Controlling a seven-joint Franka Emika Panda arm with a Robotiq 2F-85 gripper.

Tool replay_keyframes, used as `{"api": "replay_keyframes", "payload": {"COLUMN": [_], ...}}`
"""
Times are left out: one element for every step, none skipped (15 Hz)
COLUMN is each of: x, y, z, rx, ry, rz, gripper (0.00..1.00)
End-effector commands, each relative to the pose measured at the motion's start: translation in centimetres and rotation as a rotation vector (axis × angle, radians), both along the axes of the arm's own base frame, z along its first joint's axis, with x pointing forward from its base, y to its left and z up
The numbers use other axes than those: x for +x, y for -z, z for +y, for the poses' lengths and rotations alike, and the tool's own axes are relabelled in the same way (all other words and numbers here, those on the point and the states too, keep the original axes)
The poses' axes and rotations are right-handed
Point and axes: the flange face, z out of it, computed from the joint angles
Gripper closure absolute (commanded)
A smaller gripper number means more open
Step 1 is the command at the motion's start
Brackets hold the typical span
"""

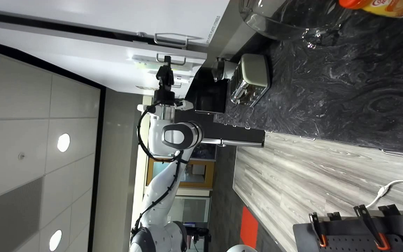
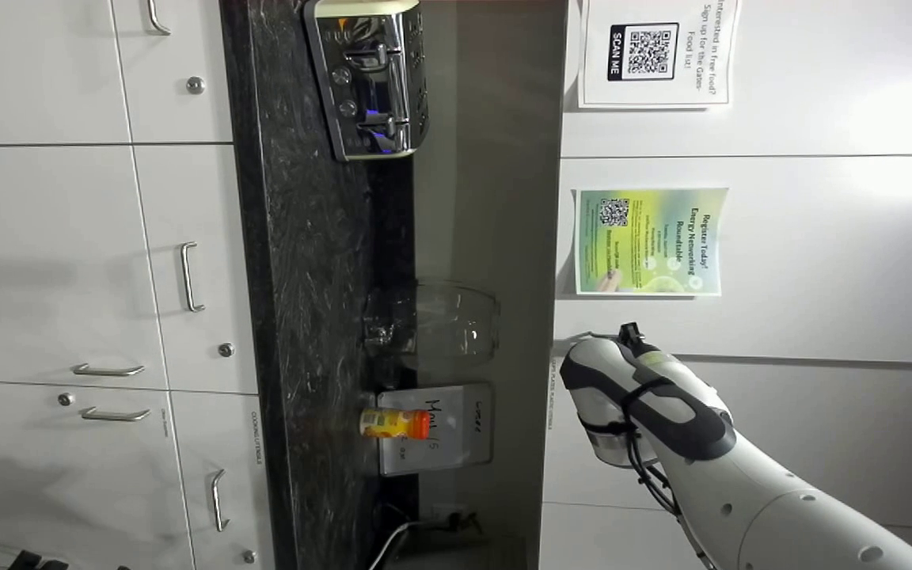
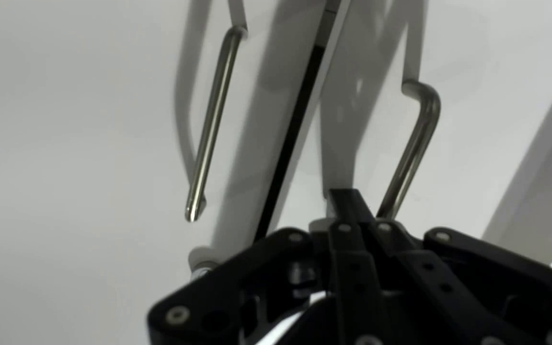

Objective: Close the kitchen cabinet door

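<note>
Just beside a handle (image 3: 415,143) on the ajar cabinet door (image 3: 472,124), gripper (image 3: 352,206), jaws together

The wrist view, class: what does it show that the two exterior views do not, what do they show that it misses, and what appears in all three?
Only the wrist view: the small screw heads on the gripper, clear at close range.

Only the exterior views: the toaster, the orange-lidded bottle and the dark marbled countertop.

Shared: the gripper, mostly hidden behind the arm in an exterior view, the cabinet door, and the dark gap along its edge.
</note>
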Motion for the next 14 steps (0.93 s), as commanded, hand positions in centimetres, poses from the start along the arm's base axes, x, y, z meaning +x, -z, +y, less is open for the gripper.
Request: {"api": "replay_keyframes", "payload": {"x": [-4.0, -5.4, -6.8, -8.4, -10.0, -11.6, -13.3, -15.0, -16.4, -17.8, -19.1, -20.1, -21.1, -21.9], "y": [-1.0, -1.0, -0.9, -0.8, -0.9, -1.0, -1.4, -1.4, -1.4, -1.4, -1.5, -1.4, -1.5, -1.4], "z": [4.8, 5.5, 6.2, 6.8, 7.5, 8.3, 9.3, 10.1, 10.6, 11.3, 11.7, 12.0, 12.3, 12.4], "rx": [0.024, 0.031, 0.044, 0.049, 0.062, 0.067, 0.074, 0.08, 0.086, 0.089, 0.091, 0.091, 0.093, 0.091], "ry": [-0.081, -0.082, -0.092, -0.097, -0.109, -0.119, -0.135, -0.156, -0.179, -0.195, -0.204, -0.211, -0.218, -0.223], "rz": [-0.035, -0.041, -0.043, -0.045, -0.051, -0.06, -0.069, -0.077, -0.082, -0.087, -0.095, -0.098, -0.102, -0.105], "gripper": [1.0, 1.0, 1.0, 1.0, 1.0, 1.0, 1.0, 1.0, 1.0, 1.0, 1.0, 1.0, 1.0, 1.0]}}
